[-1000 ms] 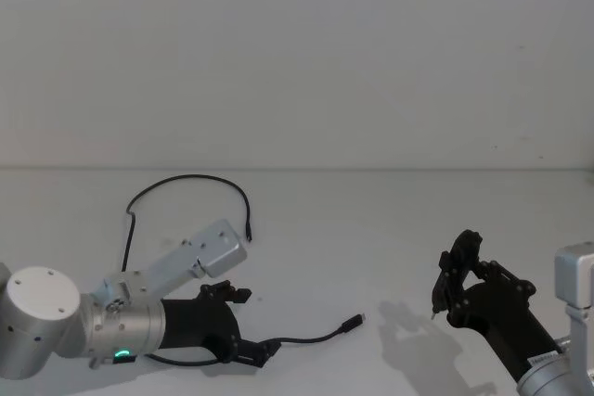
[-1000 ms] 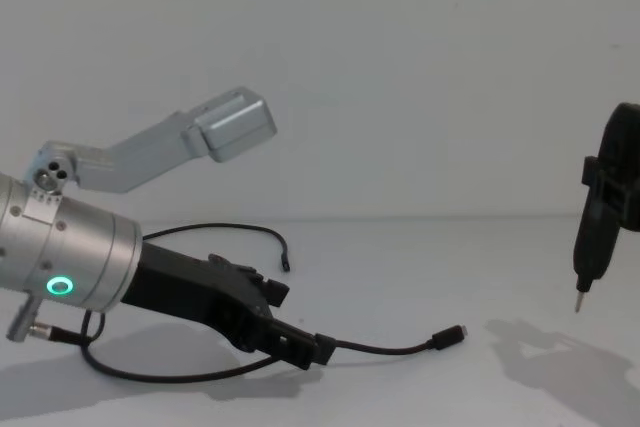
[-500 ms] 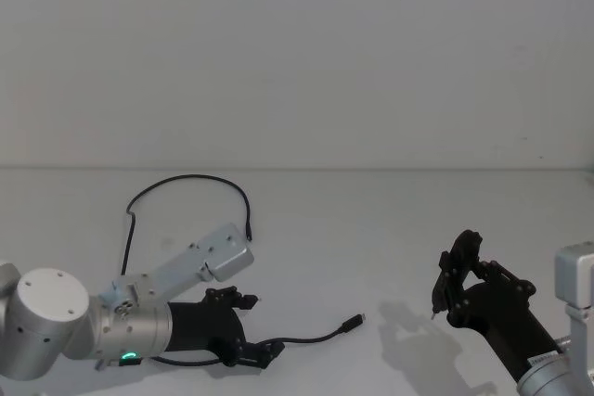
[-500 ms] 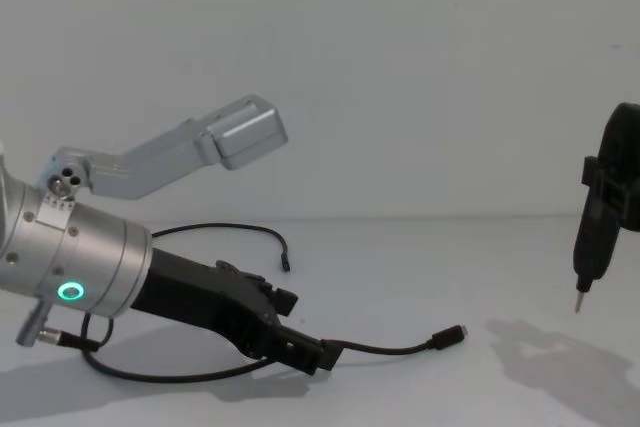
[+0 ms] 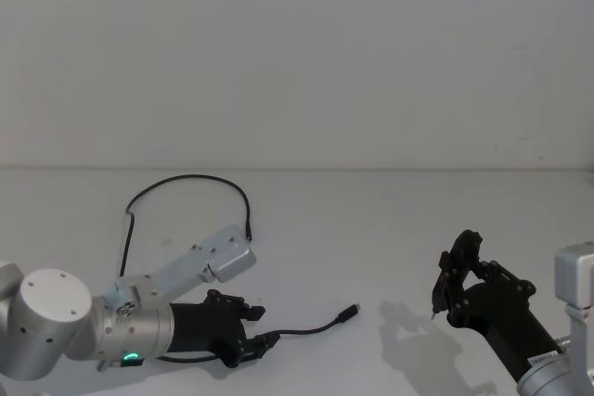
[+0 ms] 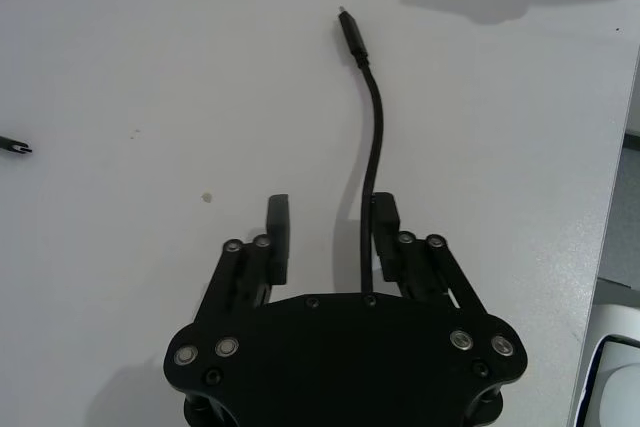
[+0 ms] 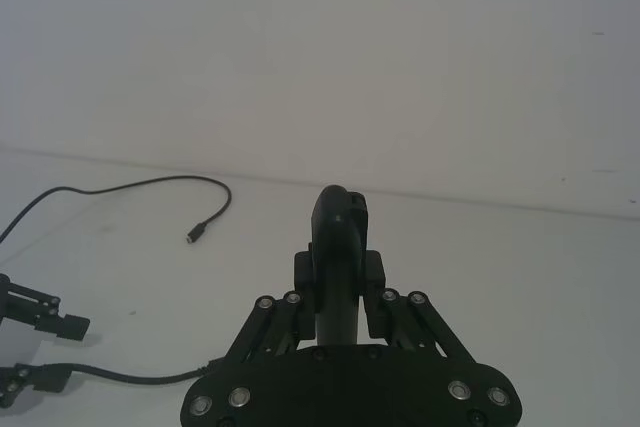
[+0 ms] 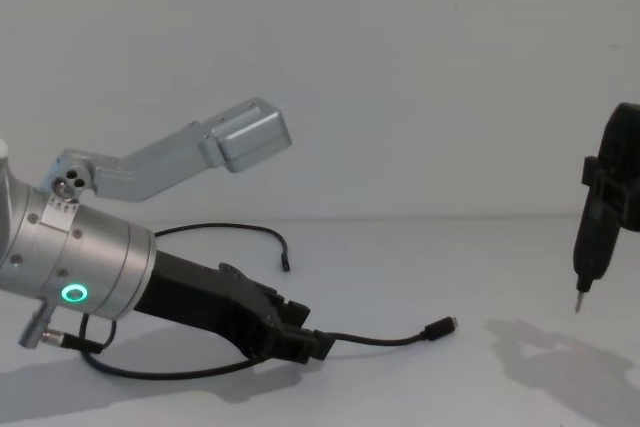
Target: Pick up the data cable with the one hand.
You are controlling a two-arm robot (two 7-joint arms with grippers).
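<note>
Your left gripper (image 5: 263,325) lies low over the tabletop (image 5: 390,220) at the near left, its fingers (image 6: 278,232) spread apart. The data cable (image 6: 374,137) runs out between them. It lies right against one finger, and the other finger stands clear of it. From there the cable bends across the tabletop to its plug (image 5: 350,311), just ahead of the gripper. Your right gripper (image 7: 340,272) hangs at the near right, well apart, its fingers clamped on a narrow black tool (image 8: 588,247) whose tip points down.
</note>
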